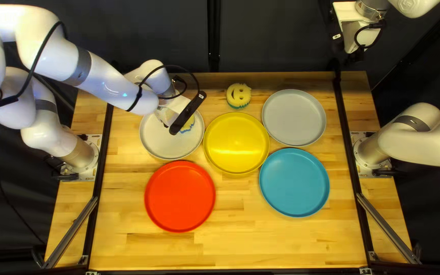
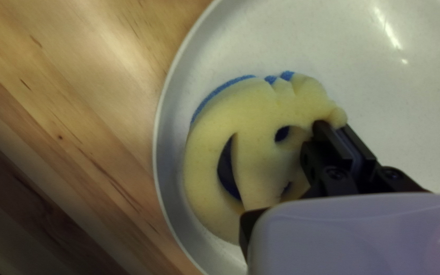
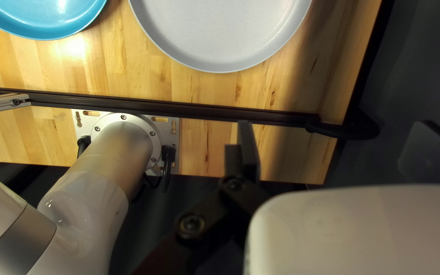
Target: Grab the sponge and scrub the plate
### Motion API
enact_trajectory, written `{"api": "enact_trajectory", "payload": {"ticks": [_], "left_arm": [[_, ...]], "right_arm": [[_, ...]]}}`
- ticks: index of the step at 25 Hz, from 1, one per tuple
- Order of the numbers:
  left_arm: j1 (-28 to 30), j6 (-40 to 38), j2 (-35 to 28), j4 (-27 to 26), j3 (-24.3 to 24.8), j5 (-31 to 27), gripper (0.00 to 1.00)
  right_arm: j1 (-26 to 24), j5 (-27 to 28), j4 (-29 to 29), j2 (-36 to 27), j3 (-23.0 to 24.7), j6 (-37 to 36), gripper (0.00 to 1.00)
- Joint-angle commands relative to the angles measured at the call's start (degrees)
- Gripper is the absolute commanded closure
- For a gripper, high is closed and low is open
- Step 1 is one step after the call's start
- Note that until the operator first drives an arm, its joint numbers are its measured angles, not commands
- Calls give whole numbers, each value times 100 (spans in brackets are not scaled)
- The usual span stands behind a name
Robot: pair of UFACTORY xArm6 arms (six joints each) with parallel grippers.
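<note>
Left wrist view: the sponge is on the white plate, inside its rim, with the blue scouring layer facing down. The left gripper has its jaws pinching the sponge's spiky edge, just past the cut-out eyes, so most of the body juts out free of the grip. The right gripper is raised well apart from the white plate, jaws spread and holding nothing.

Scrubbing looks to be the step in hand, and it should be done with light, even pressure. Whether the sponge is firmly pressed or barely touching cannot be told, so the arm would do well to lower gently until the blue layer sits flat, then sweep. Held by one edge, the soft body is likely to fold or swivel if pushed with its free side leading; short strokes that trail it behind the jaws should keep it flat. Small overlapping circles, from near the rim across the middle of the white plate, would cover it best.

Too much downward force could grind the jaws on the white plate or slide it along the tabletop into the yellow plate just beside it. The right arm can keep clear unless the white plate skates.
</note>
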State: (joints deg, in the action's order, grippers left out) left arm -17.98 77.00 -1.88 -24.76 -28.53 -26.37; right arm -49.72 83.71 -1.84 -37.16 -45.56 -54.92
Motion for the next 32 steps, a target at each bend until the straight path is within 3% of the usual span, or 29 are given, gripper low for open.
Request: {"api": "enact_trajectory", "payload": {"ticks": [1, 8, 14, 24, 32], "left_arm": [[-2, -296, -656, 270, 465, -160, 100], [-194, -447, -1443, 491, 1247, -303, 100], [-266, -538, -1594, 589, 1378, -406, 100], [87, -278, -445, 89, 515, 39, 100], [325, -179, 68, -116, -40, 190, 100]], "right_arm": [[0, 0, 0, 0, 0, 0, 0], [0, 0, 0, 0, 0, 0, 0], [0, 0, 0, 0, 0, 0, 0], [0, 0, 0, 0, 0, 0, 0], [0, 0, 0, 0, 0, 0, 0]]}}
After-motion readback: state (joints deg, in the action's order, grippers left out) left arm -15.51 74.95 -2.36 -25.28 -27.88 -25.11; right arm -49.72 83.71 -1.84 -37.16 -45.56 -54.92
